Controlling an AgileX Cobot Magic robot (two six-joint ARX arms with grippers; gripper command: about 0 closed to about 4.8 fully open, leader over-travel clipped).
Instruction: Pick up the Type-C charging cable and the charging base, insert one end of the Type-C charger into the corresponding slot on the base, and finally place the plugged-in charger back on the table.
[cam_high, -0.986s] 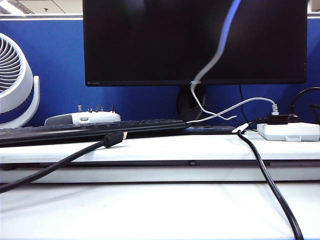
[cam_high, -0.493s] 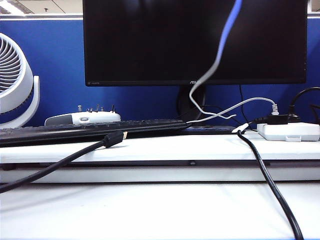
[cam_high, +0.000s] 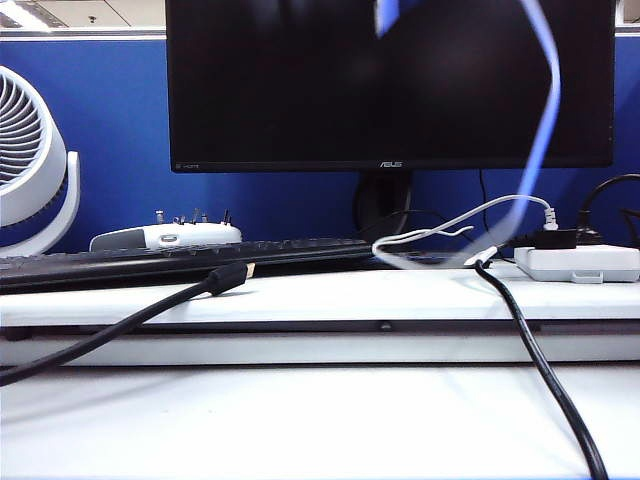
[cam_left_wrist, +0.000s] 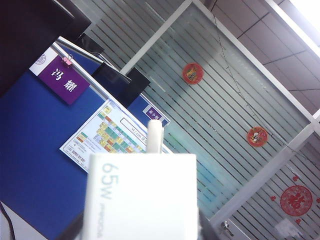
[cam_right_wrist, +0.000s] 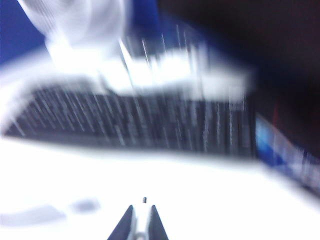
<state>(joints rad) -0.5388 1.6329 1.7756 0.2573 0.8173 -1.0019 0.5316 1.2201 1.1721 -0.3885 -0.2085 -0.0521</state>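
The charging base (cam_left_wrist: 142, 195), a white block marked 65W, fills the near part of the left wrist view. My left gripper (cam_left_wrist: 142, 225) is shut on it, with dark fingers (cam_left_wrist: 75, 231) showing at its sides, held up in the air facing an office partition. In the blurred right wrist view my right gripper (cam_right_wrist: 141, 216) is shut on a white plug of the Type-C charging cable (cam_right_wrist: 143, 212), its small metal tip poking out over the white table (cam_right_wrist: 200, 190). In the exterior view the cable (cam_high: 547, 120) hangs blurred from above; neither gripper shows there.
On the raised ledge (cam_high: 320, 295) stand a black keyboard (cam_high: 180, 260), a monitor (cam_high: 390, 80) and a white power strip (cam_high: 577, 262). Two thick black cables (cam_high: 110, 330) (cam_high: 545, 375) run down onto the table. A white fan (cam_high: 30, 160) stands at the left.
The hanging white cable has swung from the middle of the monitor to the right, and its lower loop has sagged onto the ledge.
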